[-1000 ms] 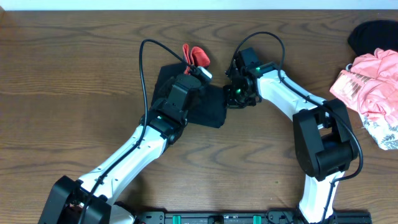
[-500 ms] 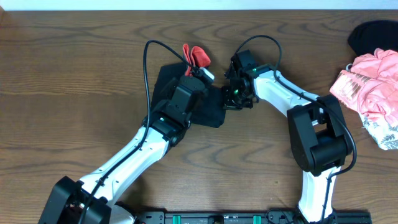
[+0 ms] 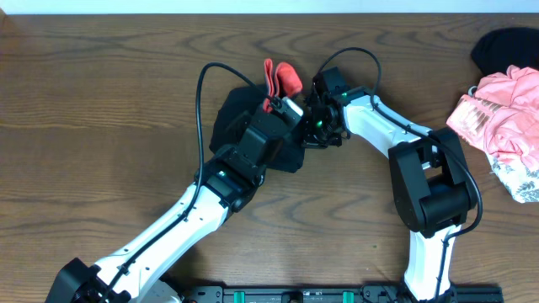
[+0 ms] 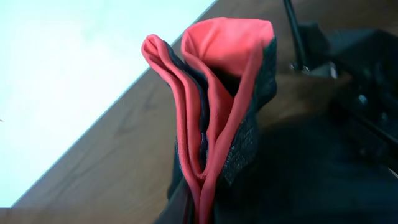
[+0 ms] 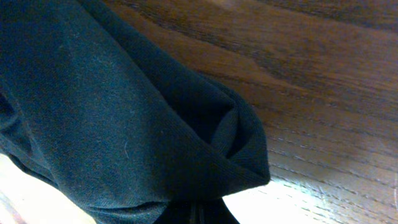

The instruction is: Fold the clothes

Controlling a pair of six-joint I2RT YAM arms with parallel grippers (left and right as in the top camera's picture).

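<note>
The left end effector (image 3: 280,101), clamped shut on the coral waistband (image 3: 284,77), has moved toward 3 o'clock since a second ago, carrying the waistband along. The right end effector (image 3: 313,128) stays pinched on the black leggings (image 3: 229,118), which are bunched at the middle of the counter (image 3: 101,101). Only the left wrist view shows the grey speckle on the waistband.

Both arms are stretching forward and inward. The left gripper (image 3: 279,98) and the right gripper (image 3: 308,130) are each clamping closed on the clothes (image 3: 226,118), close together.

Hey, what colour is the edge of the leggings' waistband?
Coral-red edge on the leggings' grey-speckled waistband; the left wrist view shows it best.
</note>
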